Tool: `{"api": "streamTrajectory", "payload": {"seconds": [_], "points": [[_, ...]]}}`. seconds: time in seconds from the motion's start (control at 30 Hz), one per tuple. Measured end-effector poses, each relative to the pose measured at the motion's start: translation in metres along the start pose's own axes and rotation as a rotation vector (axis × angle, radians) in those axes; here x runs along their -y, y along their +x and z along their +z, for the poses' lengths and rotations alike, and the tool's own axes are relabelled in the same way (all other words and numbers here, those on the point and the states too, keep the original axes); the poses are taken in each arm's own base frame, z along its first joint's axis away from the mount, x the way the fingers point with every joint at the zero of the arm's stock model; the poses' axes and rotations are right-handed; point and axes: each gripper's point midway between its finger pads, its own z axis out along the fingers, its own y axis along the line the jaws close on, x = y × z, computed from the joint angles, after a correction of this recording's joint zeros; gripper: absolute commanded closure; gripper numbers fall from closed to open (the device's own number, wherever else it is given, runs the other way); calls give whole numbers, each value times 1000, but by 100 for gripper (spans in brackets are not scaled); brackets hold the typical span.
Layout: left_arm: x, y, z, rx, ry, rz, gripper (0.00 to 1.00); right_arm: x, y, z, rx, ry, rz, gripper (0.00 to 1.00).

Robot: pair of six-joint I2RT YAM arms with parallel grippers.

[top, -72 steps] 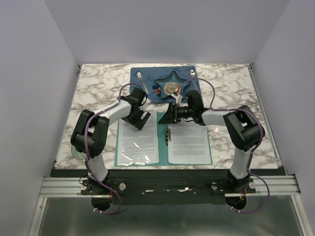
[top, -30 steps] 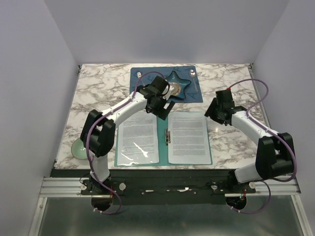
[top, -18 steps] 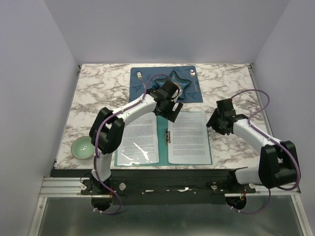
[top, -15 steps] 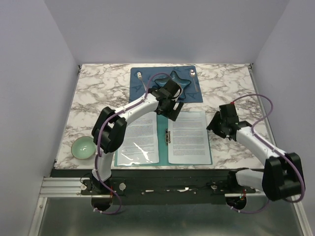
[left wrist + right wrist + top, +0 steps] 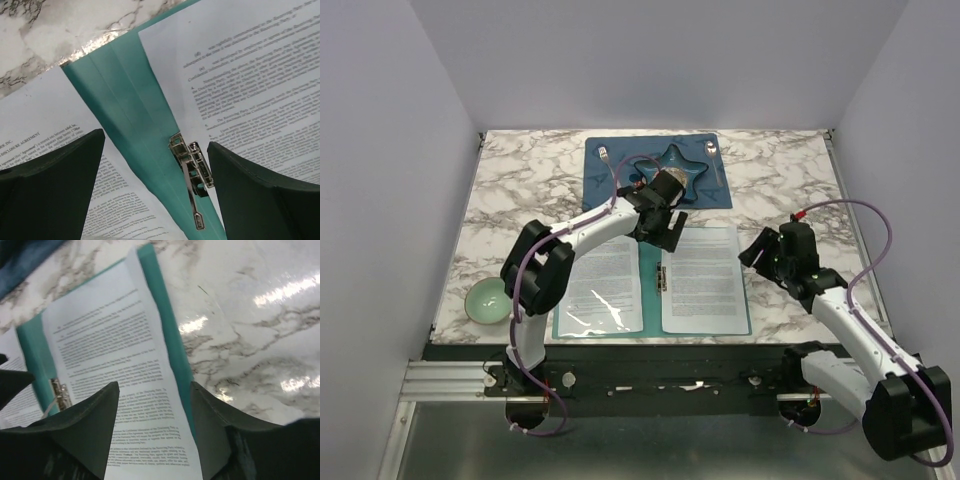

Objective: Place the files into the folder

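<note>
The teal folder (image 5: 653, 315) lies open on the marble table near the front edge. One of the files (image 5: 603, 285) covers its left half and another sheet (image 5: 703, 280) covers its right half. A silver clip (image 5: 662, 277) sits on the spine. My left gripper (image 5: 667, 230) hovers open over the top of the spine. In the left wrist view the left gripper (image 5: 156, 139) straddles the clip (image 5: 192, 170), touching nothing. My right gripper (image 5: 758, 252) hangs open at the folder's right edge. In the right wrist view the right gripper (image 5: 154, 385) is above the right sheet (image 5: 110, 335) and the folder border (image 5: 163, 320).
A dark blue placemat (image 5: 605, 185) with a star dish (image 5: 688, 178) and cutlery lies just behind the folder. A pale green bowl (image 5: 488, 300) stands at the front left. Grey walls close in both sides and the back.
My left gripper has swung right from the left sheet to the top of the spine. My right arm has pulled back from the centre to the folder's right edge, jaws slightly wider.
</note>
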Motion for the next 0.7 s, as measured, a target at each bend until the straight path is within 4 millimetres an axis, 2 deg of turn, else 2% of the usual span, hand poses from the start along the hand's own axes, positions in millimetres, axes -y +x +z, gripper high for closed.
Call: {"api": "streamTrajectory", "payload": {"seconds": [0.07,0.13,0.23,0.33,0.53,0.6,0.7], "points": [[-7,5,3,-18,-20,-13,1,14,12,3,-49,67,14,30],[-9,1,2,-8,-25,-22,1,23,22,3,-89,110,28,28],[-8,-6,4,3,-22,-27,1,28,32,2,-118,129,52,26],[-7,-6,14,-14,-23,-27,1,33,44,2,-149,135,71,25],[-8,14,40,-95,-21,-24,1,39,77,-1,-243,124,92,25],[-8,17,42,-107,-16,-25,1,39,87,-3,-280,123,92,24],[-5,15,42,-109,3,-29,1,34,92,-4,-303,102,91,24]]}}
